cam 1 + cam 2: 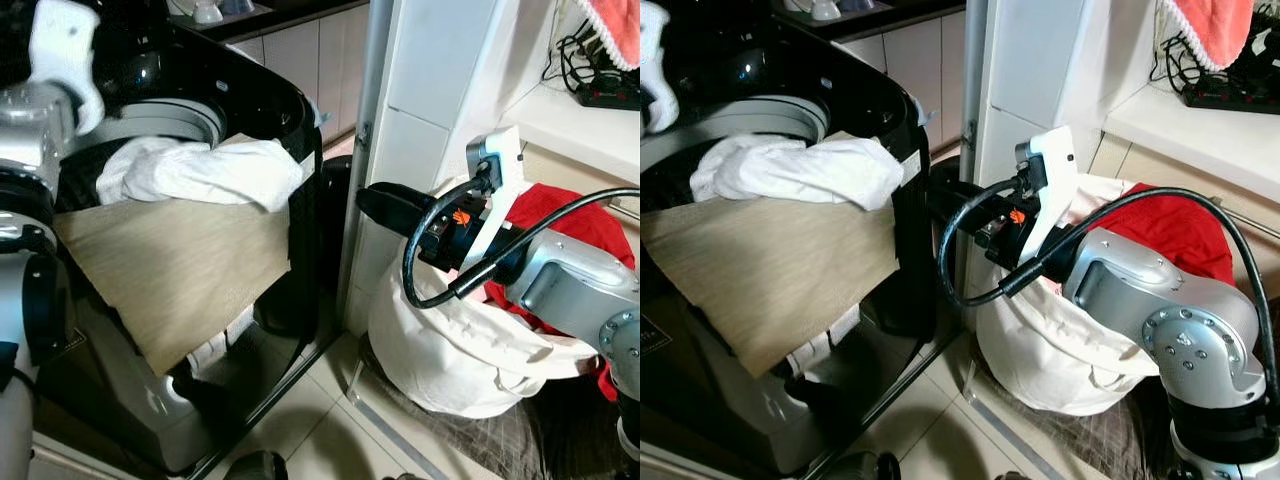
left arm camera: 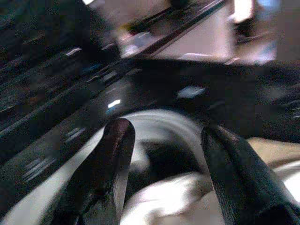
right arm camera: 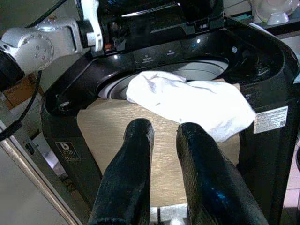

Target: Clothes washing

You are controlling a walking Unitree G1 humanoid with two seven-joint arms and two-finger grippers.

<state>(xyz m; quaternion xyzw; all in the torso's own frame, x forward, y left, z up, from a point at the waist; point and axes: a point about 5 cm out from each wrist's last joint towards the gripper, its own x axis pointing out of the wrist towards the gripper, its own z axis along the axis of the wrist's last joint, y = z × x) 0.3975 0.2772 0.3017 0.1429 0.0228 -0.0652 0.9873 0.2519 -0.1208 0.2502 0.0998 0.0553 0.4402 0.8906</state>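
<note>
A black top-loading washing machine (image 1: 275, 105) stands at the left with its lid up. A white garment (image 1: 200, 170) lies over its front rim, half in the drum (image 3: 206, 70). Under it a tan cloth (image 1: 180, 260) hangs down the machine's front. My left gripper (image 2: 166, 129) hovers open above the drum's rim, holding nothing. My right gripper (image 3: 165, 125) is out in front of the washer's right corner, pointing at the white garment, its fingers slightly apart and empty. Behind that arm a white laundry bag (image 1: 450, 350) sits on a dark, cloth-covered seat with a red garment (image 1: 570, 225) in it.
A white pillar (image 1: 430, 80) stands between the washer and the bag. On a ledge at the back right lies a power strip with cables (image 1: 605, 95), under a pink towel (image 1: 615, 25). Pale cabinets (image 1: 300, 55) stand behind the machine. The floor (image 1: 300, 430) is tiled.
</note>
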